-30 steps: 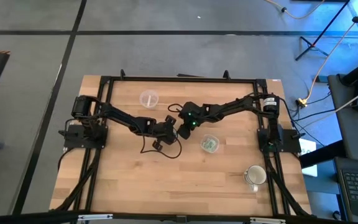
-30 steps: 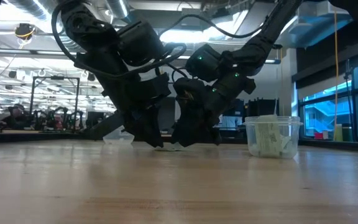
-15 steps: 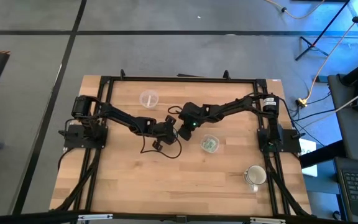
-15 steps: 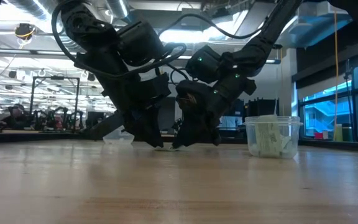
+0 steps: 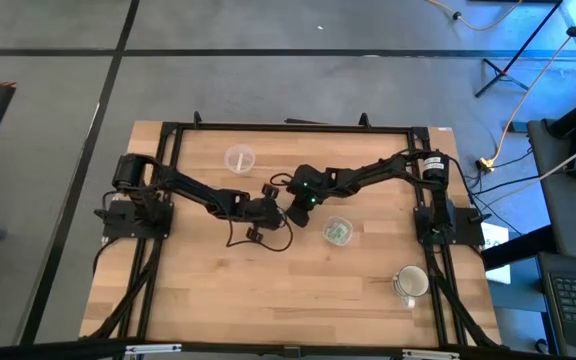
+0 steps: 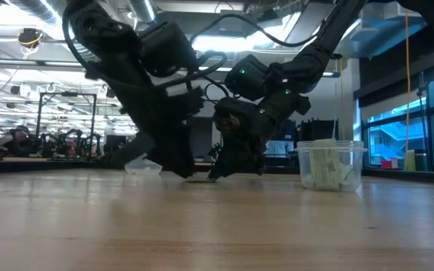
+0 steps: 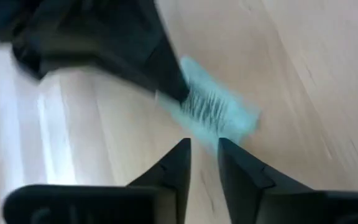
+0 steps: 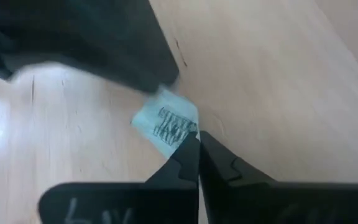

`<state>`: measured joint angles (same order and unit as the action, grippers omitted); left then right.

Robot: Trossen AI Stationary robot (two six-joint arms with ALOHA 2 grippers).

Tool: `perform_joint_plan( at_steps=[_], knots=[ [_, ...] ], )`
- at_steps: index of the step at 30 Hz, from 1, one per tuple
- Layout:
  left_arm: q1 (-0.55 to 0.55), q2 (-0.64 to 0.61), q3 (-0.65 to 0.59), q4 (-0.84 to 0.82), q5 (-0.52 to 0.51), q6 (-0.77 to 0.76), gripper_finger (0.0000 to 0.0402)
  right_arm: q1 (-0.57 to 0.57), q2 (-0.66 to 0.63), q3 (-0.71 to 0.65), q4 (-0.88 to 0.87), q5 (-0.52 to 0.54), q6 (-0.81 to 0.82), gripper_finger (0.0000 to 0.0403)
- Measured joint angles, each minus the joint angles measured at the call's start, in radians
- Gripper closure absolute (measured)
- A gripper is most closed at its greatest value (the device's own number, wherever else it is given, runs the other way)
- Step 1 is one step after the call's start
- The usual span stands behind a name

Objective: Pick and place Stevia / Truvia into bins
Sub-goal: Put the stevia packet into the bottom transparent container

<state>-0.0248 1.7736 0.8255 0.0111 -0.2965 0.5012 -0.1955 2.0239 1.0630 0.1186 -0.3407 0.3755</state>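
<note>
One light green Stevia packet [image 8: 166, 121] lies flat on the wooden table near its middle, between my two grippers. My right gripper [image 8: 198, 138] is shut at one corner of it. My left gripper [image 7: 204, 144] stands at the opposite end of the same packet [image 7: 219, 112] with a narrow gap between its fingertips. In the high view the left gripper [image 5: 266, 207] and the right gripper [image 5: 290, 207] almost meet. One clear cup [image 5: 337, 231] beside the right gripper holds several green packets. The other clear cup [image 5: 239, 158] stands farther back and looks empty. My right gripper has the packet's corner [image 8: 190, 129] at the free ends of its shut fingers, which slant down at it. The packet lies flat on the table. My left gripper's fingertips [image 7: 182, 152] stand at the packet's near edge [image 7: 211, 138]; I cannot tell whether they touch it.
A whitish mug [image 5: 411, 283] with a handle stands near the table's right near corner. A black frame [image 5: 288, 128] runs round the table top. Bare wood lies across the near half of the table. A dark cable [image 5: 258, 240] loops on the table below the left gripper.
My left gripper has hardly moved. My right gripper has hardly moved either. The packet stays on the table between them.
</note>
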Motion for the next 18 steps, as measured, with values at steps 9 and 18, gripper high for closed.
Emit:
perform_joint_plan(
  at_steps=[9,18],
  knots=[
    [0.004,-0.224,-0.018,-0.125,0.033,-0.176,0.0289,-0.017,-0.106,-0.001,-0.067,0.005,-0.057,0.0401],
    [0.072,-0.458,-0.200,0.064,0.168,-0.291,0.0296,0.011,-0.432,0.065,-0.575,0.236,-0.147,0.0401]
  ],
)
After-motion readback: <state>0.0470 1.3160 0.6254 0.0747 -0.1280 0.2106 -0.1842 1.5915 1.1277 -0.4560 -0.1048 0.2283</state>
